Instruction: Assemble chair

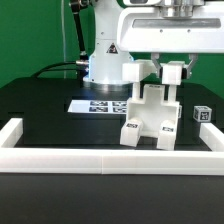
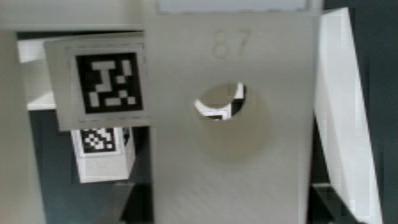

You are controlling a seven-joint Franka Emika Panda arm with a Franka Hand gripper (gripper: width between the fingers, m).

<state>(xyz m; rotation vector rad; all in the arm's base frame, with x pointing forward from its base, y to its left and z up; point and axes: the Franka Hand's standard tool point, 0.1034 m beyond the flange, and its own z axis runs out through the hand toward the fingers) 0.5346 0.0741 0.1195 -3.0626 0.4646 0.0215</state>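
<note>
The partly built white chair (image 1: pixel 150 118) stands on the black table, just behind the front rail. A level bar at its top fills the middle of the wrist view, with a round hole (image 2: pixel 221 100) through it. Tagged chair pieces (image 2: pixel 109 80) show behind it. My gripper (image 1: pixel 171 76) hangs over the top of the chair, towards the exterior view's right. In the exterior view the gripper (image 2: pixel 228 208) has a dark finger (image 2: pixel 148 205) pressed against each side of the chair's right top block, so it is shut on that block. A small loose tagged piece (image 1: pixel 203 115) lies to the exterior view's right of the chair.
A low white border rail (image 1: pixel 110 158) runs along the front and up both sides of the table. The marker board (image 1: pixel 100 105) lies flat behind the chair, in front of the arm's white base (image 1: pixel 105 62). A green wall stands at the back.
</note>
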